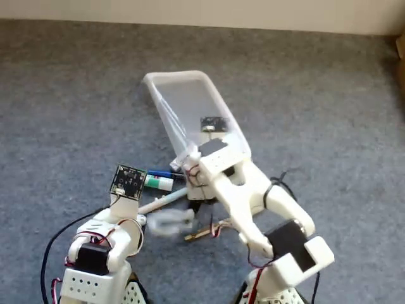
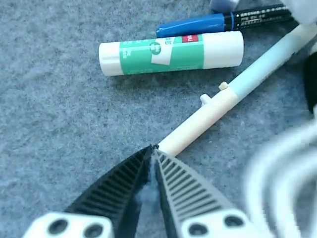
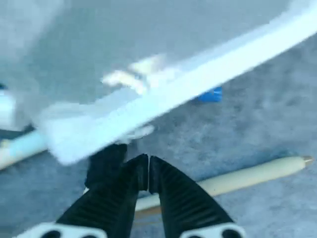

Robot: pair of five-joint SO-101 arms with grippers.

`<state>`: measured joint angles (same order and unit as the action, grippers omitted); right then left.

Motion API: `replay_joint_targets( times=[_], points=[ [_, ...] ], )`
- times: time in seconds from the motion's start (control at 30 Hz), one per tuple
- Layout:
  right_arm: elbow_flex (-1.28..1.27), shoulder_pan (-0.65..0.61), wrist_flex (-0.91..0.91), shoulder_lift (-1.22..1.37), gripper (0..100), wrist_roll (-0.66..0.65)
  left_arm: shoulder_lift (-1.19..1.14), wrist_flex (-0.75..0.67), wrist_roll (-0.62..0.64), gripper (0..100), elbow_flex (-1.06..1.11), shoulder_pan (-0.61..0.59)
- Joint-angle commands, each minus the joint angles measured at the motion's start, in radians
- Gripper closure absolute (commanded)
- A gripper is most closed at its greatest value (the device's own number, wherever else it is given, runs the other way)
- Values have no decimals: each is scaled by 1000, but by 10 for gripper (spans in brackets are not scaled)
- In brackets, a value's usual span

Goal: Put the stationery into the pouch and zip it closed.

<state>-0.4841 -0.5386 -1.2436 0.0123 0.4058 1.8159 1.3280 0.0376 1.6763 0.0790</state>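
Note:
A clear pouch (image 1: pixel 190 107) lies slanted at the middle of the grey carpet. My right gripper (image 1: pixel 193 170) is at its near corner, shut beside the pouch edge (image 3: pixel 163 94); the fingertips (image 3: pixel 161 173) are pressed together. A green-and-white glue stick (image 2: pixel 171 52) and a blue marker (image 2: pixel 218 22) lie side by side near the pouch mouth. A pale blue and cream pen (image 2: pixel 223 99) lies slanted below them. My left gripper (image 2: pixel 152 148) is shut, with its tips against the cream end of that pen. Another cream pen (image 3: pixel 247 176) lies by the right gripper.
A blurred white cable (image 2: pixel 282 168) loops close to the left gripper. The right arm's body (image 1: pixel 253 202) slants over the carpet near the second pen (image 1: pixel 202 233). Open carpet spreads to the left and right of the pouch.

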Motion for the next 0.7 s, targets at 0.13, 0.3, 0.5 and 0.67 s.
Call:
replay_joint_targets(
  times=[0.13,0.3,0.5,0.67],
  points=[
    [47,42,-81,-214,991,-83,4,6,-8,995,19,-13],
    [44,1,-76,-251,905,127,4,6,-8,995,19,-13],
    [41,-163,-44,-251,828,137,4,6,-8,995,19,-13],
    [-36,-200,108,-249,828,138,4,6,-8,995,19,-13]
  ],
)
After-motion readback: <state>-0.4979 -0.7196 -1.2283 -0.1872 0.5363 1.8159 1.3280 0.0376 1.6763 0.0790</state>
